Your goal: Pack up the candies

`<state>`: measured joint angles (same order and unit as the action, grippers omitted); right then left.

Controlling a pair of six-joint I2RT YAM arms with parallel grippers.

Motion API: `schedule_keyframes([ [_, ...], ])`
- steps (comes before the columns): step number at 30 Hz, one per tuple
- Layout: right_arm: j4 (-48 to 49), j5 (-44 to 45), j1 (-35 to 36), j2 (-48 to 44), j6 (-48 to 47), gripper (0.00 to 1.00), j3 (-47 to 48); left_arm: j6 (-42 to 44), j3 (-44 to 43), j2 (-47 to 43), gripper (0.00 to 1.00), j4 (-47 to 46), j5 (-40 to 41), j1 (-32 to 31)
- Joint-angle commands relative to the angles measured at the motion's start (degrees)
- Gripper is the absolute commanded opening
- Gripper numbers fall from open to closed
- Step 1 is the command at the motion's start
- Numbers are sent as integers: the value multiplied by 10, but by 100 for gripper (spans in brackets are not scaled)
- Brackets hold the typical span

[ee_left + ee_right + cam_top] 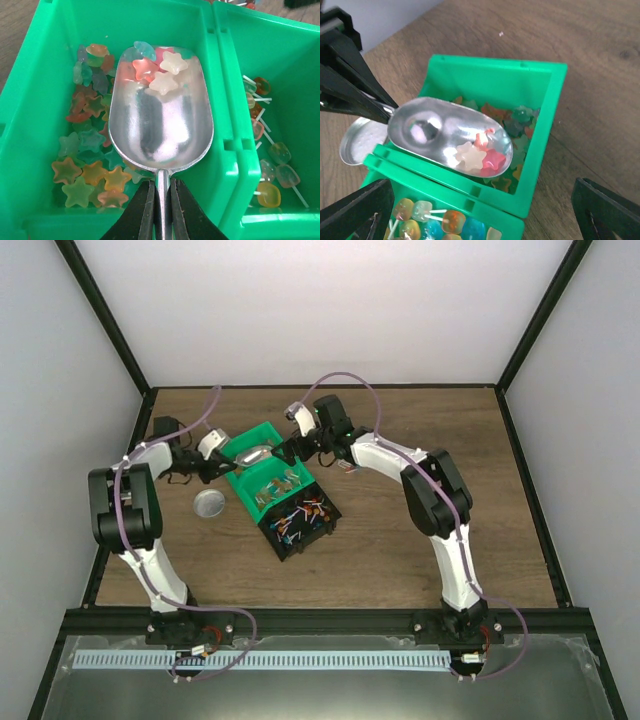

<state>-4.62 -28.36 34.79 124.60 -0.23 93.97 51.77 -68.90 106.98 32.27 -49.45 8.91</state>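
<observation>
Left wrist view: left end effector (160, 212) is clamping scoop (160, 130) by its handle, candies (159, 75) lying at far tip; right end effector (481, 200) is gaping empty.

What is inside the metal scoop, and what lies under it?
A few star candies sit at the front of the scoop: pink, cream, one bluish. Beneath it, the green bin holds more stars; those directly under the bowl are hidden.
</observation>
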Motion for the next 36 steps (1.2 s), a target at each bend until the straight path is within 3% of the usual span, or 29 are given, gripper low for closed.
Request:
schedule_keyframes([
  [1, 2, -14, -8, -43, 2, 100, 10, 50, 13, -28, 4, 15, -60, 16],
  [14, -19, -46, -38, -85, 10, 100, -6, 109, 30, -49, 4, 44, -143, 73],
  [19, -22, -53, -51, -100, 11, 100, -17, 91, 24, -58, 4, 38, -167, 88],
  [25, -28, -71, -80, -122, 13, 100, -40, 85, 11, -91, 4, 50, -124, 85],
  [36, -39, -139, -166, -168, 50, 100, -91, -4, -20, -147, 4, 47, -79, -31],
])
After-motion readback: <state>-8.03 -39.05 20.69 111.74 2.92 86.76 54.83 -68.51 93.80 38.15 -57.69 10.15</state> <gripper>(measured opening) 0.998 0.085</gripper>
